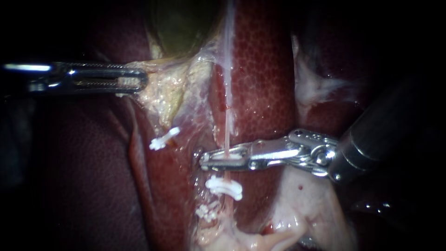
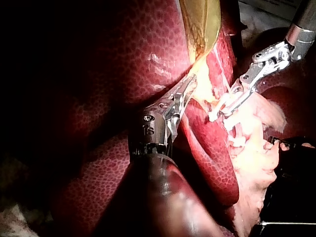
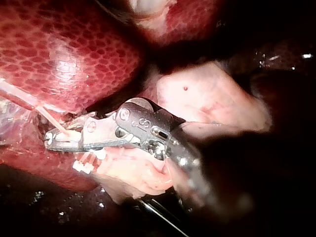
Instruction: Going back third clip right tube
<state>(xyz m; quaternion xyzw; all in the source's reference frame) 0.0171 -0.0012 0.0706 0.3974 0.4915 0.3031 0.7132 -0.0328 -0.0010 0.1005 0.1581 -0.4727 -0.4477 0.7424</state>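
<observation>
The thin pink right tube point(image 1: 226, 132) runs down across the liver point(image 1: 265, 79). My right instrument point(image 1: 204, 160) comes in from the right, and its jaws lie close together across this tube with a white clip point(image 1: 228, 158) pressed between them. A second white clip point(image 1: 224, 187) sits on the tube just below, and another point(image 1: 205, 213) lower still. In the right wrist view the jaw tips point(image 3: 52, 139) straddle the tube point(image 3: 49, 118). My left instrument point(image 1: 141, 80) is shut on yellowish gallbladder tissue point(image 1: 162, 88), holding it to the left.
A white clip point(image 1: 163, 139) sits on the left tube. The green gallbladder point(image 1: 181, 23) lies at the top. Pale fatty tissue point(image 1: 306, 204) spreads below my right instrument's wrist. In the left wrist view my right instrument point(image 2: 219, 111) is ahead of my left one point(image 2: 187, 89).
</observation>
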